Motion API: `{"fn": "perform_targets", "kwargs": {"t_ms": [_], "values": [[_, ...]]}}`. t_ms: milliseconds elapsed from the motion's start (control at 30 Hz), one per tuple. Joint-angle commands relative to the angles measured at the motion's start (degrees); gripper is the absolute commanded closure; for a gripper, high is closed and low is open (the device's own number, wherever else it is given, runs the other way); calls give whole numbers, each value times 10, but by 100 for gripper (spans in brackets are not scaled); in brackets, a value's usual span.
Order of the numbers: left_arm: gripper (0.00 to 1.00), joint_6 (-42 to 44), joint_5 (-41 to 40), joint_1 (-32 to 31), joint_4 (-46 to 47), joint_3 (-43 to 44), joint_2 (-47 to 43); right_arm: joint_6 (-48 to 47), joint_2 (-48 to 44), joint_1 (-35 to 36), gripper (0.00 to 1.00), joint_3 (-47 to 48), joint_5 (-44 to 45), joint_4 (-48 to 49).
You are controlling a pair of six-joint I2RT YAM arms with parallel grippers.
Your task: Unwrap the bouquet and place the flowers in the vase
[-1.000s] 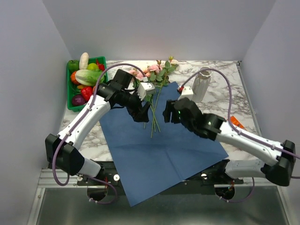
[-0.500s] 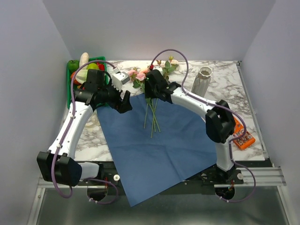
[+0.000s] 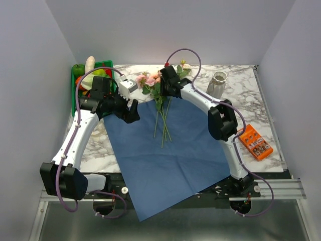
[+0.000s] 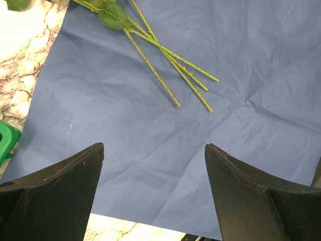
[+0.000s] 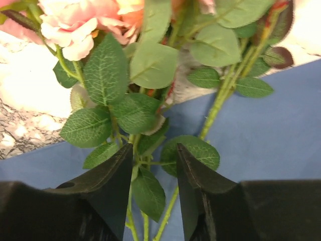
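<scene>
Flowers (image 3: 156, 89) lie loose across the far edge of the blue paper sheet (image 3: 165, 160), which is spread flat on the marble bench (image 3: 251, 110). Their bare stem ends rest on the paper and the pink and peach heads on the stone beyond it. From above, the right arm crosses several heads and hides them. The right tool (image 5: 154, 150) itself is lost under its own wrist in that view. The right wrist camera shows its jaws partway apart, straddling the leafy stems with a gap on both sides. No pinch is visible, and the blooms there are blurred and cut off at the top.

The left tool (image 4: 154, 148) hangs wide open and empty over the sheet's far left part. The vase (image 3: 216, 84) stands upright at the far right, well apart from the flowers. The left arm covers much of the green tray (image 3: 74, 98) of vegetables (image 3: 90, 65). A small orange object (image 3: 256, 143) on the right is too small to identify.
</scene>
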Motion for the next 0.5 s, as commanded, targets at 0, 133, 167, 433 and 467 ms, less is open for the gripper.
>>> {"fn": "perform_targets", "kwargs": {"t_ms": [0,133,167,433,467], "values": [[10,4,-4,4,10,-13,-21,-4,32,8,49,41,-32,-27],[10,2,-4,5,12,-19,-24,7,37,8,48,37,-48,-18],[10,4,-5,5,13,-22,-25,8,40,8,48,39,-50,-18],[10,5,-9,5,19,-34,-33,13,79,8,54,80,-51,-34],[10,4,-9,5,18,-34,-34,14,87,8,56,87,-51,-35]]}}
